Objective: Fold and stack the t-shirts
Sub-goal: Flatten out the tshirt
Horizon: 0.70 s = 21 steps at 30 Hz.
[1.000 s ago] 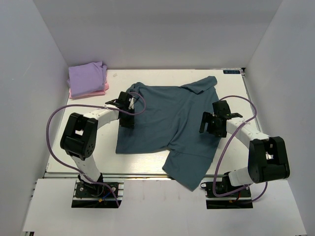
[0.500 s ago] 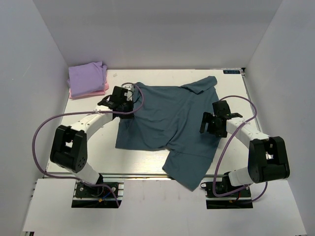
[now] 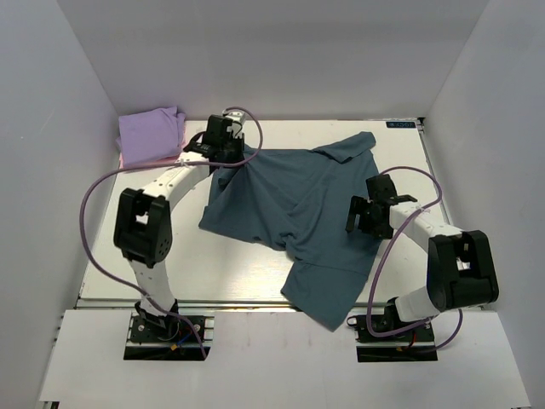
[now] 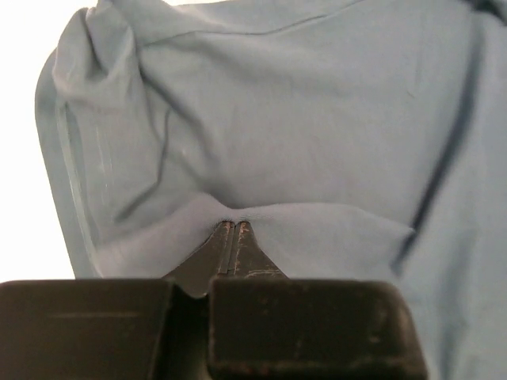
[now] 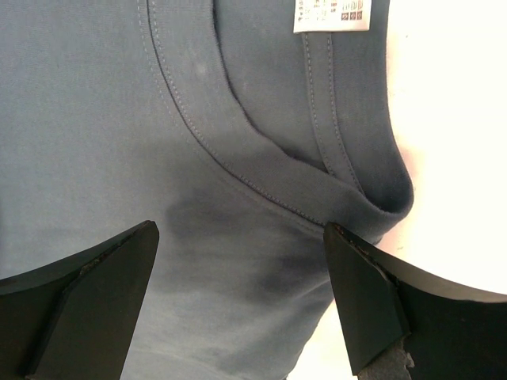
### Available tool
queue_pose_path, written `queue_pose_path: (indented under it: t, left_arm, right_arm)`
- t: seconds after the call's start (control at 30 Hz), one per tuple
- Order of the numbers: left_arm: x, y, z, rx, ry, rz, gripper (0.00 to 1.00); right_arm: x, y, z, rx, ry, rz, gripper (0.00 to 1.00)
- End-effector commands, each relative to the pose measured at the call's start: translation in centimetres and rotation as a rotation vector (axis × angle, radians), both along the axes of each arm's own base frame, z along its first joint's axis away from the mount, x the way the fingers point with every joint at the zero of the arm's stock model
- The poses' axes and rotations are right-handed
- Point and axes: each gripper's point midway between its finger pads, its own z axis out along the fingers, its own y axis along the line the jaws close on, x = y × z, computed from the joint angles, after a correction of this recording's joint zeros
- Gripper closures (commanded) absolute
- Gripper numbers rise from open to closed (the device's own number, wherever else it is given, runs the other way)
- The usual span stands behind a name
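**Top external view.** The teal t-shirt [image 3: 298, 200] is spread unfolded over the middle of the table [image 3: 400, 145], and its near corner hangs over the table edge. The left gripper [image 3: 223, 152] is placed at the far left corner of this shirt, where the cloth is raised into a ridge. The right gripper [image 3: 362, 215] is held over the right side of the shirt. The lavender t-shirt [image 3: 149, 132] lies folded just beyond the far left corner of the teal one, with a pink edge [image 3: 128, 162] under it. If the raised corner is pulled further, the whole shirt could be dragged, and the hanging part may slide off the table. The folded pile could also be pushed by the left arm, which passes close beside it.

**Left wrist view.** The left gripper [image 4: 234, 229] is pressed together on a small peak of the teal t-shirt [image 4: 317, 119]. Only a thin bit of cloth is caught at the tips. It is judged that this pinch could slip out under tension.

**Right wrist view.** The right gripper [image 5: 238, 237] is spread wide above the collar [image 5: 261, 174], and nothing is held. The label [image 5: 333, 14] is seen inside the neck. If the fingers are closed here, only one layer may be taken, so the fold would come out crooked.
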Motion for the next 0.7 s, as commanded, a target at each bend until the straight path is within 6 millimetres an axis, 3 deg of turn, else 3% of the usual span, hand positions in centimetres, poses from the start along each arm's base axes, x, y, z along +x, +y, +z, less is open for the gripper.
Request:
queue_pose_path:
  t: [0.0,0.07,0.1,0.17,0.23,0.37,0.47,0.5,0.57,0.6,0.67]
  left_arm:
    - [2.8,-0.6,1.9,0.032,-0.103,-0.066,1.00]
    - [3.9,-0.8,2.4,0.050,-0.117,-0.083,1.00]
    - [4.3,-0.6,0.9,0.081,-0.092,-0.081,1.00]
    - [5.1,-0.3,0.8,0.106,-0.084,-0.057,1.00]
    - [5.7,-0.2,-0.8,0.130,-0.055,-0.044,1.00]
    - [6.9,-1.6,-1.6,0.113,-0.075,-0.119,1.00]
    - [6.5,-2.7,-2.4,0.100,-0.042,-0.156,1.00]
    - [6.0,-2.5,-3.7,0.112,0.001,-0.158,0.89]
    - [6.1,-1.8,-3.3,0.140,0.006,-0.132,0.55]
    - [5.6,-1.4,-3.7,0.151,0.036,-0.115,0.21]
    - [5.0,-0.8,-2.8,0.154,0.047,-0.083,0.17]
  right_arm:
    - [1.7,-0.2,0.8,-0.020,-0.045,-0.002,0.10]
    - [1.8,-0.2,0.6,-0.025,-0.038,-0.002,0.10]
    - [1.7,-0.3,0.4,-0.030,-0.028,-0.002,0.10]
    - [1.9,-0.4,0.3,-0.035,-0.024,-0.004,0.10]
    - [1.8,-0.4,0.2,-0.040,-0.019,-0.003,0.10]
    - [1.6,-0.5,0.1,-0.047,-0.013,-0.005,0.10]
    - [1.5,-0.6,-0.1,-0.056,-0.004,-0.011,0.10]
    - [1.6,-0.6,0.0,-0.051,-0.008,-0.014,0.10]
    - [1.4,-0.5,-0.1,-0.046,-0.002,-0.012,0.10]
    - [1.3,-0.5,-0.1,-0.042,-0.003,-0.013,0.10]
    - [1.3,-0.3,0.1,-0.037,-0.006,-0.005,0.10]
